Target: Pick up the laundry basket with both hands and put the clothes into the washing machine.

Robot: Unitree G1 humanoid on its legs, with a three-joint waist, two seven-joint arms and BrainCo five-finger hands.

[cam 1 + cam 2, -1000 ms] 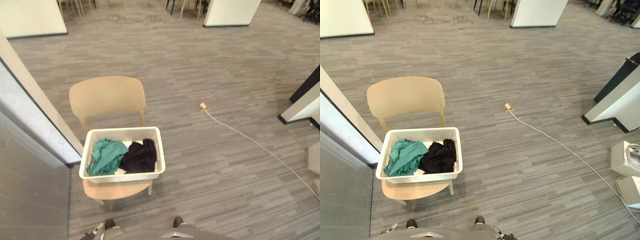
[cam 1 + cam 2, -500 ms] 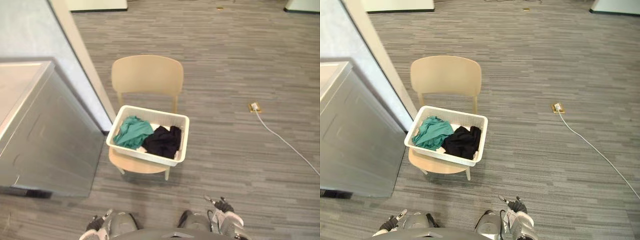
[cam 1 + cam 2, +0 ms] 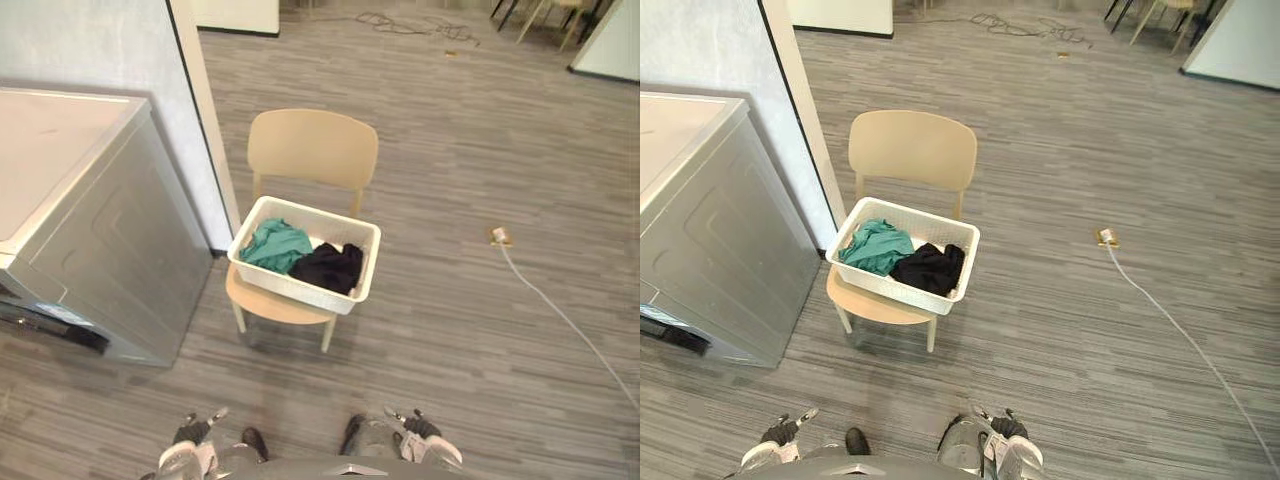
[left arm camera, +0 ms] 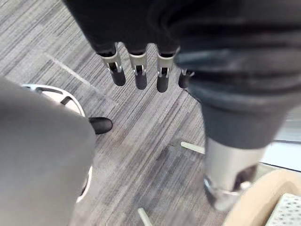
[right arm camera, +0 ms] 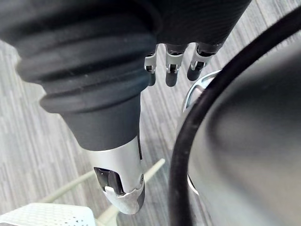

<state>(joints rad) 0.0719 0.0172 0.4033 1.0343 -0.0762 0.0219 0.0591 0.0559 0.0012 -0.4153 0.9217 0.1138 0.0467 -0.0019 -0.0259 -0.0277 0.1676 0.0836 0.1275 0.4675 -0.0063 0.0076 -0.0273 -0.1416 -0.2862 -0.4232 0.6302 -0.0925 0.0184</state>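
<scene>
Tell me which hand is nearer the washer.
Left. The left hand hangs low on the washer's side; the right hand hangs low on the opposite side, farther away.

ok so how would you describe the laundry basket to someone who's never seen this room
Find the big grey washing machine on the left; just to its right stands a pale wooden chair. On the chair's seat sits the laundry basket, rectangular and made of white perforated plastic. It stands out as the open tub holding a green garment beside a black garment.
</scene>
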